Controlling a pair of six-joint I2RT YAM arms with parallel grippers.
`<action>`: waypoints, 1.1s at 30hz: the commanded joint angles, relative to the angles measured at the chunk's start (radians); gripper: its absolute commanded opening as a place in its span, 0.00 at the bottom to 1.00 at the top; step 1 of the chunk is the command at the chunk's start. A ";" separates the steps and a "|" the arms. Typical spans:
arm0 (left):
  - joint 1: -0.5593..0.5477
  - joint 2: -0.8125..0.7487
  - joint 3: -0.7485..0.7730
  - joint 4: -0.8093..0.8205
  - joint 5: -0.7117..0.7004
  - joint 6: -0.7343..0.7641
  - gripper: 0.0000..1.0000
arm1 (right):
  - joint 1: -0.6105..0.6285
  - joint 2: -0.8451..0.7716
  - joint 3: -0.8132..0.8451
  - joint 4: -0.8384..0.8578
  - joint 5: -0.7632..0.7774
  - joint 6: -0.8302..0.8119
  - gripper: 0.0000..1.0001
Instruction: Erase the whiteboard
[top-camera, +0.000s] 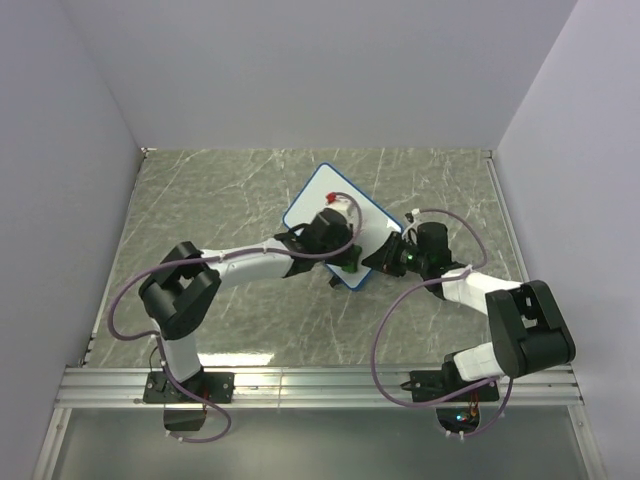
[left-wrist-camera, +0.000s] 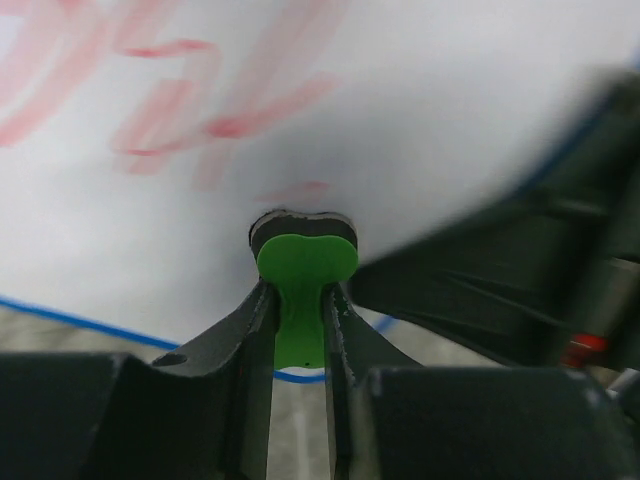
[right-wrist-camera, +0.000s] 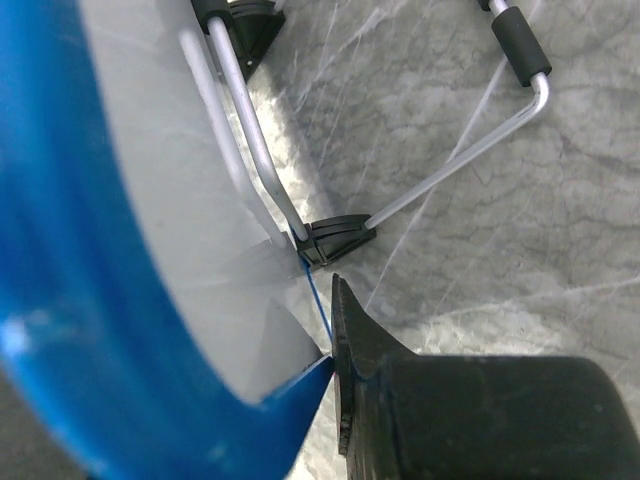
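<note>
The whiteboard (top-camera: 318, 193), white with a thin blue rim, lies askew in the middle of the table. Faint red scribbles (left-wrist-camera: 170, 110) mark the whiteboard (left-wrist-camera: 430, 120) in the left wrist view. My left gripper (left-wrist-camera: 298, 312) is shut on a small green eraser (left-wrist-camera: 305, 262), whose dark pad presses on the board near its blue near edge. From above, the left gripper (top-camera: 350, 262) sits at that edge. My right gripper (top-camera: 378, 256) grips the board's right edge. In the right wrist view one finger (right-wrist-camera: 350, 330) presses against the blue rim (right-wrist-camera: 60, 260); the other finger is hidden behind the board.
The board's underside shows a bent wire stand (right-wrist-camera: 250, 140) with a black foot (right-wrist-camera: 335, 238) resting on the grey marbled table (right-wrist-camera: 560, 230). White walls enclose the table (top-camera: 200, 200) on three sides. The right arm's dark body (left-wrist-camera: 520, 270) is close beside the eraser.
</note>
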 joint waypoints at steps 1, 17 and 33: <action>-0.060 0.061 0.084 -0.031 0.076 -0.012 0.00 | 0.059 0.044 0.028 -0.103 0.049 0.005 0.00; 0.323 0.199 0.259 -0.145 0.071 0.123 0.00 | 0.071 -0.088 -0.015 -0.243 0.044 -0.042 0.00; 0.241 0.190 0.273 -0.159 0.133 0.151 0.00 | 0.074 -0.070 0.035 -0.287 0.027 -0.071 0.00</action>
